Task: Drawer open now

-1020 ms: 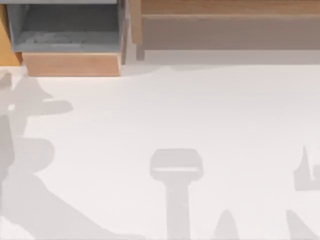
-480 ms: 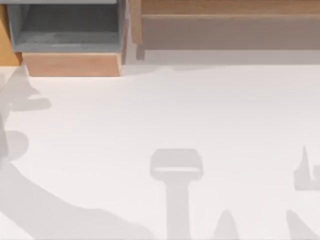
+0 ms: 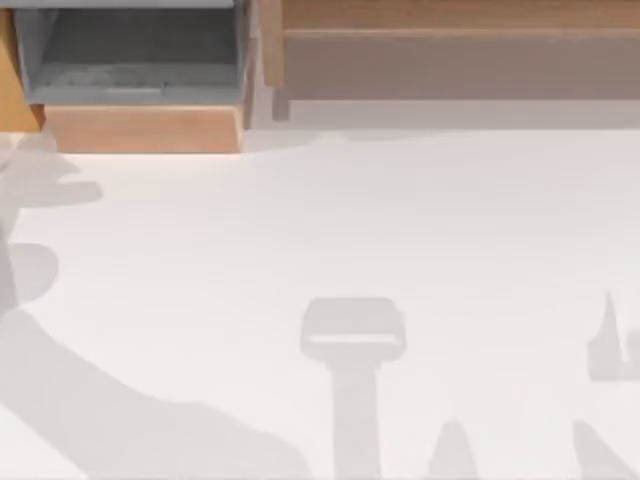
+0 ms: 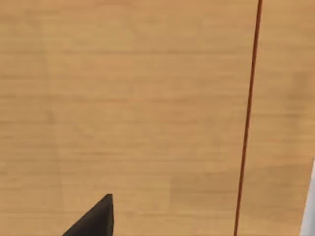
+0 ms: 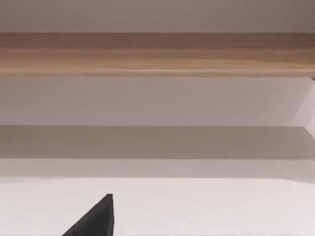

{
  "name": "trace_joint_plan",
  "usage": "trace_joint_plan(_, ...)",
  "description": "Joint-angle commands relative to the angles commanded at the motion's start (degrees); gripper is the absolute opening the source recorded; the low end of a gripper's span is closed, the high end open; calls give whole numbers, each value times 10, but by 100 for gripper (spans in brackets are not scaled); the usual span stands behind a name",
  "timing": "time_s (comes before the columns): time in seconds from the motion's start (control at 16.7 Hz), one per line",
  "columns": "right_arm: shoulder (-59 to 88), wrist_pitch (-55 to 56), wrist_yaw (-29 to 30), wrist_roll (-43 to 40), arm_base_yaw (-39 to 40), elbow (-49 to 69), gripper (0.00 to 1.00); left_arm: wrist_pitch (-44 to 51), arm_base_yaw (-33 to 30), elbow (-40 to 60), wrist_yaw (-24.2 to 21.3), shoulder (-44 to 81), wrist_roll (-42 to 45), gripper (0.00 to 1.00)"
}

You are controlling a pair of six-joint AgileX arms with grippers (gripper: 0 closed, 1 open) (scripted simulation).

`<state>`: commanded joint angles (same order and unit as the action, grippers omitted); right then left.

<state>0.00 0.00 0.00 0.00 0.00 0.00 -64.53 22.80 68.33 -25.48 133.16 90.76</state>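
Wood seen by left wrist: light-brown panel close ahead, 1 dark fingertip [image 4: 96,219] in frame; spread cannot be told.
Drawer [image 3: 140,85]: pulled out, upper left of top view, speckled grey inside, light-brown front.
Table [image 3: 400,230]: white.

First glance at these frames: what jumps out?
The drawer, pulled out at the top view's far left, shows speckled grey inner walls behind a light-brown front panel. Beside it, a long wooden board with a grey-brown face runs along the far edge to the right. Soft arm-shaped shadows fall across the pale table, heaviest at its near left.
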Motion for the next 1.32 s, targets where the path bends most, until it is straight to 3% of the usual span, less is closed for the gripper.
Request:
trace_joint_plan(0.3, 0, 0, 0, 0, 0, 0, 100, 7, -3, 13, 2, 6, 0, 100)
trace_joint_plan(1.08, 0, 0, 0, 0, 0, 0, 100, 7, -3, 13, 2, 6, 0, 2)
trace_joint_plan(1.32, 0, 0, 0, 0, 0, 0, 100, 7, -3, 13, 2, 6, 0, 0)
